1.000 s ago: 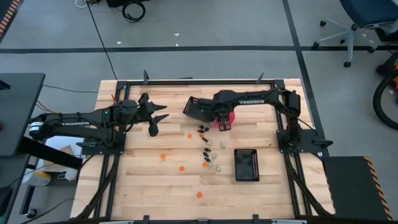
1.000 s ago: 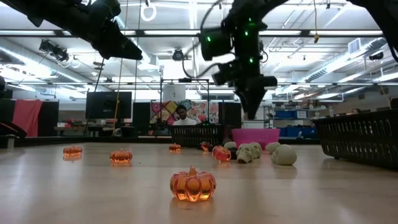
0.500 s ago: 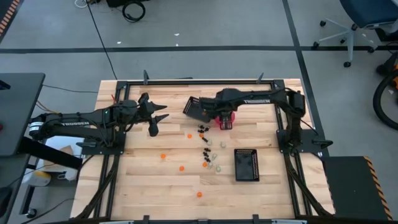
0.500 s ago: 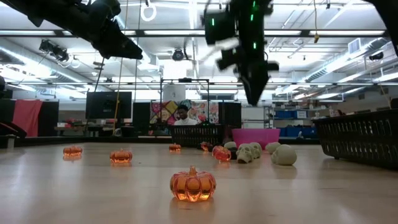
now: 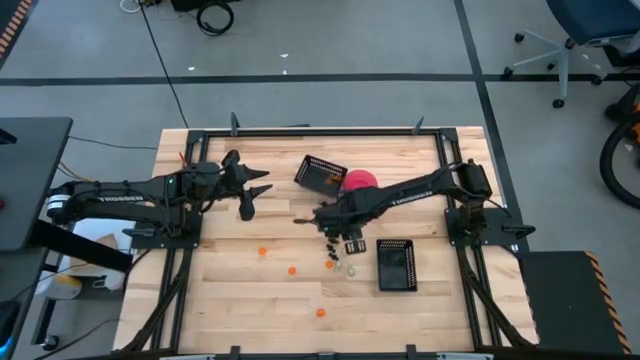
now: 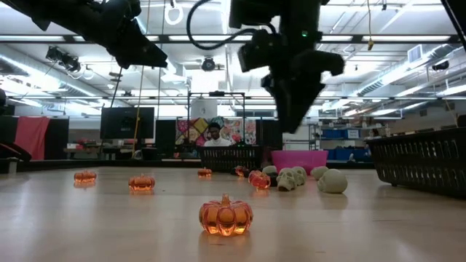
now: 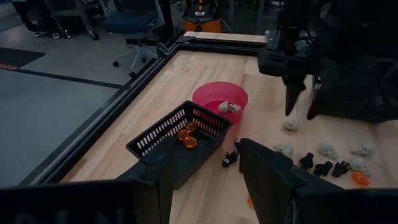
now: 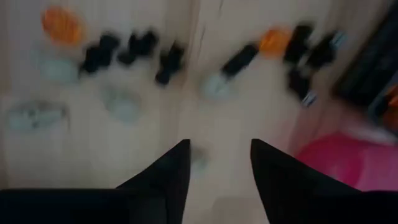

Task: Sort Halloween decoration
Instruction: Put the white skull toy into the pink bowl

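Note:
The trinkets lie scattered on the table: orange pumpkins (image 5: 262, 251), (image 6: 226, 215), black pieces (image 8: 134, 46) and pale skulls (image 6: 291, 177), clustered mid-table. A few pumpkins (image 7: 186, 135) sit in the far mesh basket (image 5: 322, 175). Pale skulls (image 7: 228, 107) lie in the pink bowl (image 5: 362, 181). My right gripper (image 5: 340, 222), (image 8: 217, 158) hovers open above the cluster, pointing down and holding nothing. My left gripper (image 5: 258, 195), (image 7: 202, 165) waits open, raised over the table's left part, facing the far basket.
A second black mesh basket (image 5: 396, 264) stands on the near right, by the right arm's base. Bare wood lies along the near edge and on the left. A person (image 6: 212, 135) sits in the room beyond the far edge.
My right gripper has swung from above the pink bowl toward the near edge and the left, and now stands over the trinket cluster. The trinkets, baskets and bowl have kept their places.

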### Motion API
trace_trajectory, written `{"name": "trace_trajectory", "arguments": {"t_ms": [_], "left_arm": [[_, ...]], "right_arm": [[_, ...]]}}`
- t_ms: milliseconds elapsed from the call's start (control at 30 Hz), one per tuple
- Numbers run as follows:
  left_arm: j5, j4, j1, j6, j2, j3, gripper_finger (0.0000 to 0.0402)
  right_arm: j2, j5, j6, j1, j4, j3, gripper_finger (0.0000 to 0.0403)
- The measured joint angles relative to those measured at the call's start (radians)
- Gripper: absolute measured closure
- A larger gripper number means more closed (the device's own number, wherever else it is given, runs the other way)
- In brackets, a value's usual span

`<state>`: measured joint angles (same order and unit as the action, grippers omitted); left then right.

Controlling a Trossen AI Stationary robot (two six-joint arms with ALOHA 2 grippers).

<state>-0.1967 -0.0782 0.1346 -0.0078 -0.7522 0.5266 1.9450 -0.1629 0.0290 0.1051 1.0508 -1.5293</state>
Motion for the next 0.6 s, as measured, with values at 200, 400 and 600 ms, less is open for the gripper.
{"name": "trace_trajectory", "arguments": {"t_ms": [200, 400, 600], "left_arm": [[0.001, 0.000, -0.010, 0.019, 0.000, 0.000, 0.0246], [0.000, 0.000, -0.010, 0.021, 0.000, 0.000, 0.0246], [0.000, 0.000, -0.010, 0.022, 0.000, 0.000, 0.0246]], "right_arm": [[0.000, 0.079, -0.151, 0.003, -0.005, 0.074, 0.0168], [0.000, 0.052, -0.169, 0.011, -0.035, 0.144, 0.0141], [0.000, 0.053, -0.172, 0.000, -0.102, 0.208, 0.0151]]}}
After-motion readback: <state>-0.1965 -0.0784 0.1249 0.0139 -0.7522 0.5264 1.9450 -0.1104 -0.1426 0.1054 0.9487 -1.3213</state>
